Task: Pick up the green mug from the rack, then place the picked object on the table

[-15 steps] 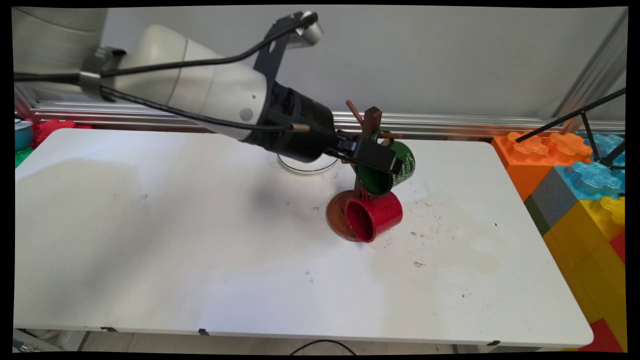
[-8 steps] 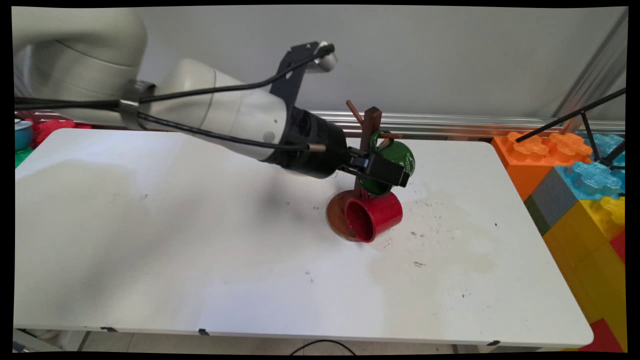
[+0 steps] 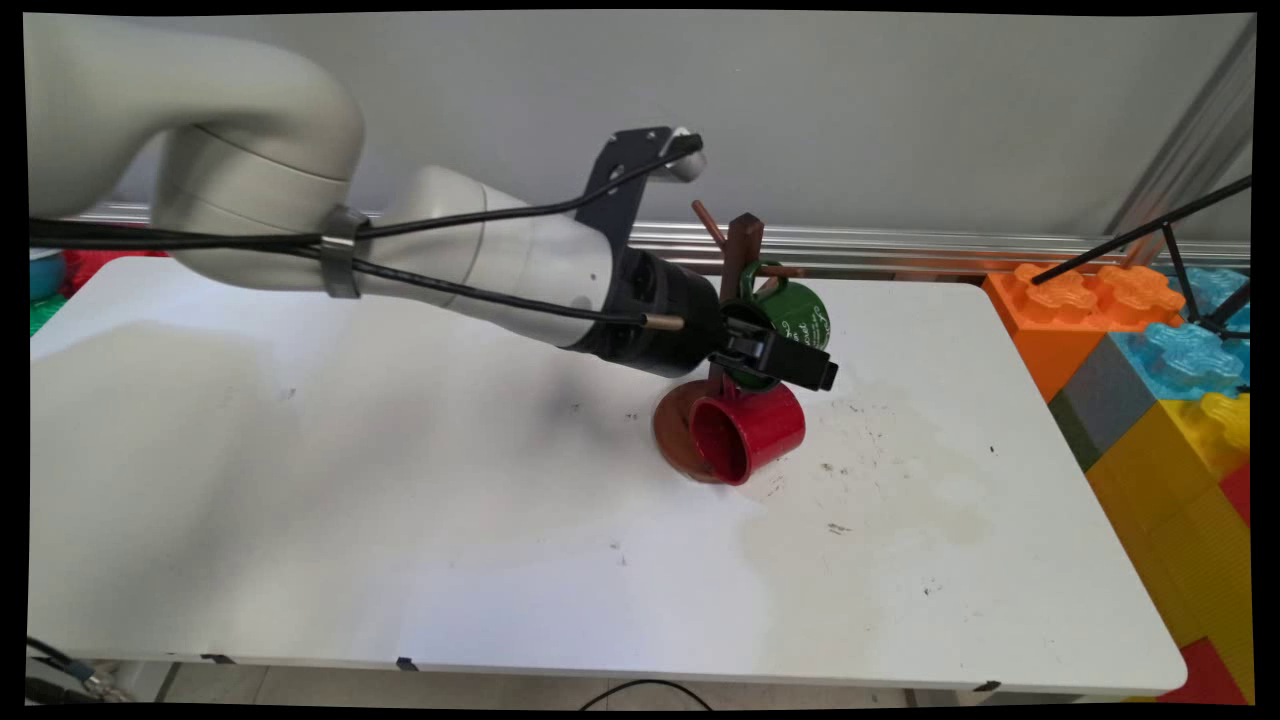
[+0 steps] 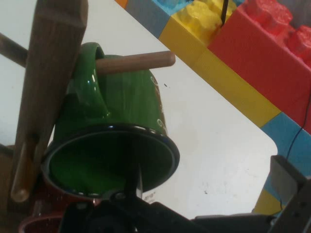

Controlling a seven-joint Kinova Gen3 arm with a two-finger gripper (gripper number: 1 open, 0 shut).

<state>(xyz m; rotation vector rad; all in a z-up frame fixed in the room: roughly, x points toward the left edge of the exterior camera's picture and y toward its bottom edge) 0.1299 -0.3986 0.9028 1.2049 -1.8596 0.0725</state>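
- We see the claw (image 3: 812, 370) spread. In the hand view one finger (image 4: 133, 180) stands just in front of the green mug's rim, and the other (image 4: 287, 180) is well off to the side, touching nothing.
- A second ago the claw sat higher, around the green mug (image 3: 800, 315). It has since dropped and slid forward, so the mug is now just above and behind it.
- The green mug hangs by its handle on a wooden peg (image 4: 136, 62) of the mug tree (image 3: 743, 245), mouth tilted down towards the claw. It looks steady in all three main views.
- Directly below the claw, a red mug (image 3: 750, 430) hangs by its handle on a lower peg of the tree, above its round base (image 3: 672, 430).
- Beyond the claw's tip, past the table edge, stand big toy blocks (image 3: 1150, 380).
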